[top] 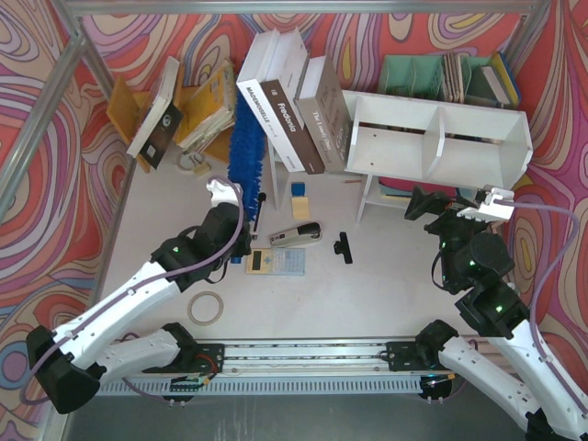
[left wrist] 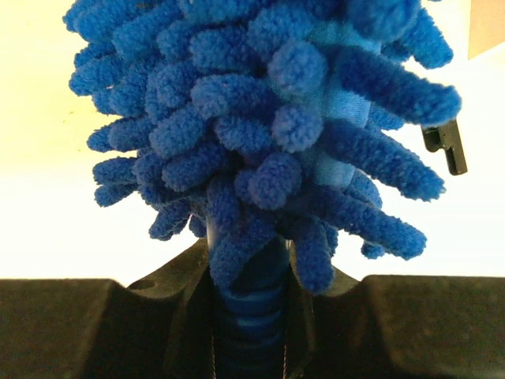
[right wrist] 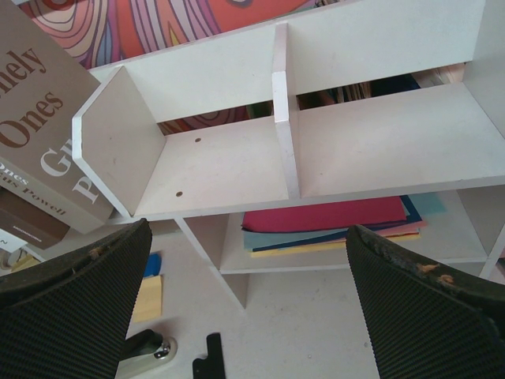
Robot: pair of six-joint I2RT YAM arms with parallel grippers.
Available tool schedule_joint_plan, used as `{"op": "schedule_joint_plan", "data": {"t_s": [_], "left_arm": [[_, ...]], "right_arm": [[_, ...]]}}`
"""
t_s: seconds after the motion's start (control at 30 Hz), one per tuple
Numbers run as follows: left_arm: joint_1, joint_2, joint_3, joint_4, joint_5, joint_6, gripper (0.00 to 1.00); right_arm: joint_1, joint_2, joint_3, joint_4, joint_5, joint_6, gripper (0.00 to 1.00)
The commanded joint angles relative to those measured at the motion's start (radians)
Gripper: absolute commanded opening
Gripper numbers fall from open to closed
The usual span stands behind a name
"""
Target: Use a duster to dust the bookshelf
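**Stock of the table, bookshelf as reference**

1. Bookshelf (top: 441,138): white, two compartments split by a centre divider, on legs. It stands at the far right of the table in the top view. Both compartments look bare from the right wrist (coloured paper sheets (right wrist: 323,217) lie on a low ledge under them).
2. Books (top: 294,101): a leaning row propped against the bookshelf's left end.
3. Duster (top: 246,147): bright blue with noodle bristles, left of the bookshelf just beyond the books and not touching the shelf.
4. Left gripper (top: 241,225): left of the bookshelf and nearer the arm bases, jaws clamped on the duster's ribbed blue handle.
5. Right gripper (top: 430,204): just in front of the bookshelf's right compartment, jaws spread wide and holding nothing.
6. Stapler (top: 296,236): on the table, front-left of the bookshelf.
7. Tape roll (top: 206,308): well to the front-left of the bookshelf, near the arm bases.
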Motion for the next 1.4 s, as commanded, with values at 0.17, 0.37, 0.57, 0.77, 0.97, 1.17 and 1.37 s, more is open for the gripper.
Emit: {"op": "schedule_joint_plan", "data": {"t_s": [0.17, 0.37, 0.57, 0.77, 0.97, 1.17, 1.37], "left_arm": [[0.001, 0.053, -0.102, 0.125, 0.037, -0.037, 0.0], [0.001, 0.083, -0.079, 0.11, 0.068, -0.039, 0.0], [0.001, 0.031, -0.002, 0.068, 0.035, 0.014, 0.0], [0.001, 0.018, -0.004, 0.079, 0.027, 0.012, 0.0], [0.001, 0.062, -0.079, 0.141, 0.104, -0.044, 0.0], [0.002, 0.098, -0.144, 0.196, 0.149, -0.053, 0.0], [0.001, 0.132, -0.096, 0.15, 0.117, -0.019, 0.0]], "right_arm": [[-0.004, -0.01, -0.006, -0.008, 0.01, -0.001, 0.99], [-0.004, -0.016, -0.006, -0.008, 0.01, -0.001, 0.99], [-0.004, -0.012, -0.002, -0.011, 0.01, -0.002, 0.99], [-0.004, -0.031, -0.015, -0.002, 0.005, 0.007, 0.99], [-0.004, -0.018, -0.003, -0.012, 0.003, 0.006, 0.99], [-0.004, -0.021, -0.009, -0.006, 0.002, 0.01, 0.98], [-0.004, -0.022, -0.008, -0.006, 0.003, 0.007, 0.99]]}}
